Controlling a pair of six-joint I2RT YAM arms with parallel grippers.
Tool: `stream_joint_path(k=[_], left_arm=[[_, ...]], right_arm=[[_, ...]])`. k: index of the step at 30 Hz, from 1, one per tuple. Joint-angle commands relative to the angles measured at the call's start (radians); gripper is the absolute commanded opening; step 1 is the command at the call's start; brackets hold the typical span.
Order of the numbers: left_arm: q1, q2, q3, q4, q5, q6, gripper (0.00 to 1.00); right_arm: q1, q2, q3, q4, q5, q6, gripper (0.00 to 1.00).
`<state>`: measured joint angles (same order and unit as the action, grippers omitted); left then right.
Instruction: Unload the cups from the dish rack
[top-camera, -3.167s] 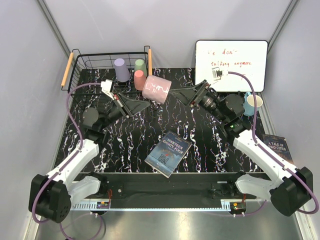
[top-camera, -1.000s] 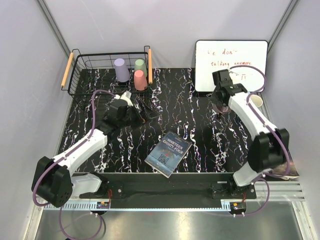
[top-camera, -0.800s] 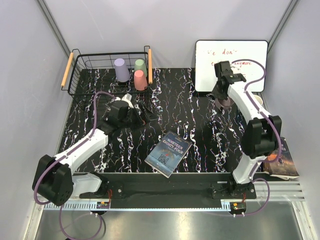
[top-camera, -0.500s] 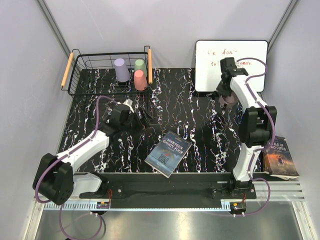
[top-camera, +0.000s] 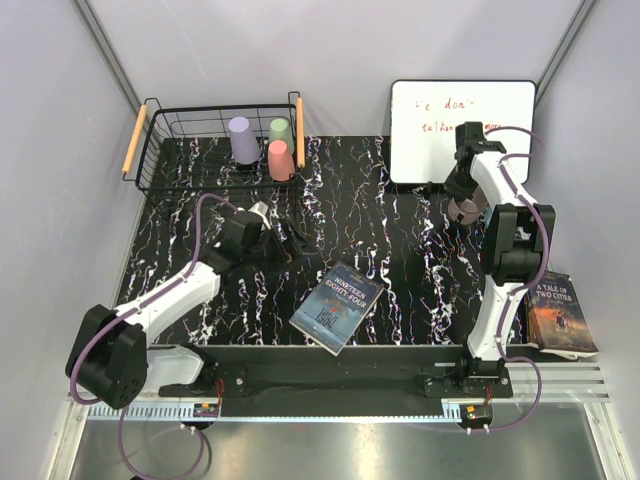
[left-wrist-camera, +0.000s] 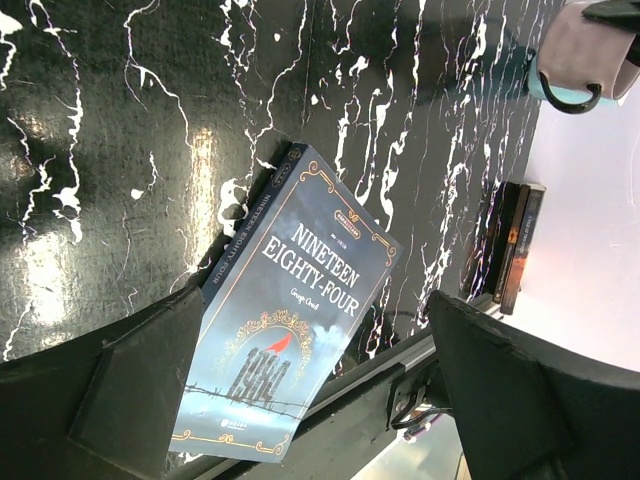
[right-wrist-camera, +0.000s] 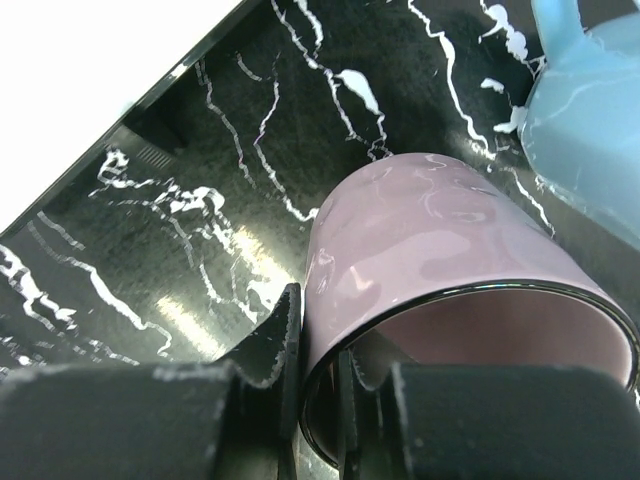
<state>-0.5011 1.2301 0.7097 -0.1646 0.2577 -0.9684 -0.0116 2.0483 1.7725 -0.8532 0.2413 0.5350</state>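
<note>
Three seconds back the mauve cup (right-wrist-camera: 430, 250) hung mid-desk between both grippers. Now the right gripper (right-wrist-camera: 320, 385) alone has it, clamped narrow on the cup's wall with one finger outside and one inside the rim. Over the last second the right arm has swung further right, and its wrist now lies across the lower corner of the whiteboard (top-camera: 430, 110). The cup is low over the desk (top-camera: 380, 200) just under that gripper; whether it touches the surface cannot be told. The light blue cup (right-wrist-camera: 590, 130) stands just beside the held one, on its far side from the gripper's fingers.

The left gripper (left-wrist-camera: 315, 340) has come down toward the desk, its jaws spread wide and holding nothing. A book (left-wrist-camera: 290, 350) lies flat directly below it, unmoved.

The dish rack (top-camera: 134, 140) sits well beyond the left gripper, to its far left. It keeps the same three cups as before: the lilac cup (top-camera: 240, 138), the green cup (top-camera: 282, 130) and the salmon cup (top-camera: 280, 158). A second book (top-camera: 560, 310) lies near the right arm's base.
</note>
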Motion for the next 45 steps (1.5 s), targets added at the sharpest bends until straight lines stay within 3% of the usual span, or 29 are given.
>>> stream_joint_path(k=[1, 27, 38, 45], left_arm=[[-0.013, 0.006, -0.007, 0.028, 0.008, -0.003, 0.99], [-0.05, 0.092, 0.042, 0.028, -0.005, -0.003, 0.98], [-0.071, 0.071, 0.051, 0.002, -0.032, 0.013, 0.98], [-0.079, -0.003, 0.083, -0.088, -0.135, 0.057, 0.98]], right_arm=[[-0.022, 0.019, 0.008, 0.054, 0.001, -0.035, 0.0], [-0.048, 0.139, 0.024, 0.135, -0.097, -0.049, 0.0], [-0.045, 0.02, -0.028, 0.154, -0.122, -0.035, 0.47], [0.002, -0.161, -0.057, 0.206, -0.109, -0.007, 0.6]])
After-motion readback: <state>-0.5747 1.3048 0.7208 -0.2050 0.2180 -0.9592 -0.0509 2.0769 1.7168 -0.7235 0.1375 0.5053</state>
